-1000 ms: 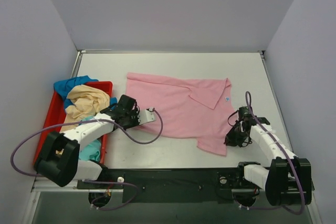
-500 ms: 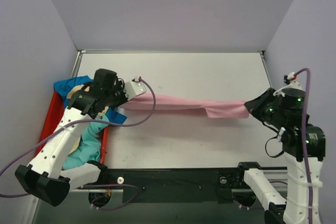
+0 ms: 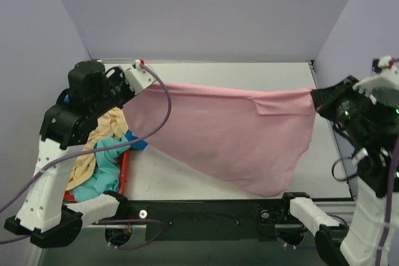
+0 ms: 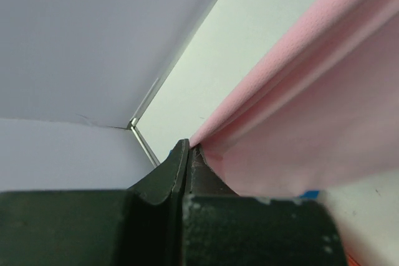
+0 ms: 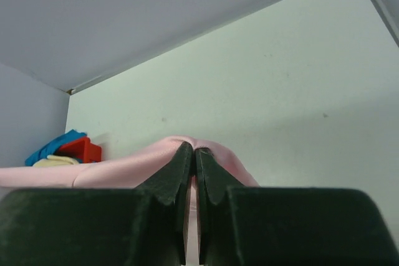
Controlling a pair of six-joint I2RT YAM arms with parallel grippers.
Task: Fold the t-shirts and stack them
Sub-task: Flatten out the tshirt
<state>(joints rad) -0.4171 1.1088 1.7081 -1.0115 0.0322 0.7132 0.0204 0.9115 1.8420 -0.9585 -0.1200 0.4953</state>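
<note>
The light pink t-shirt (image 3: 230, 132) hangs stretched in the air between both grippers, high above the table, its lower edge drooping toward the near side. My left gripper (image 3: 126, 89) is shut on its left corner; in the left wrist view the pink cloth (image 4: 299, 110) runs out of the shut jaws (image 4: 189, 147). My right gripper (image 3: 316, 99) is shut on its right corner; in the right wrist view the pink cloth (image 5: 124, 169) is pinched between the shut jaws (image 5: 194, 150). The cream-yellow (image 3: 100, 132), teal (image 3: 106, 166) and blue shirts lie piled at the left.
The red tray (image 3: 123, 167) sits at the table's left side under the shirt pile, also seen far off in the right wrist view (image 5: 81, 149). Grey walls enclose the white table (image 3: 249, 73) on three sides. A purple cable loops off the left arm (image 3: 163, 104).
Both arms have risen and pulled apart, lifting the pink shirt from the table until it hangs spread as a sheet. One second ago it lay flat with both grippers low.
</note>
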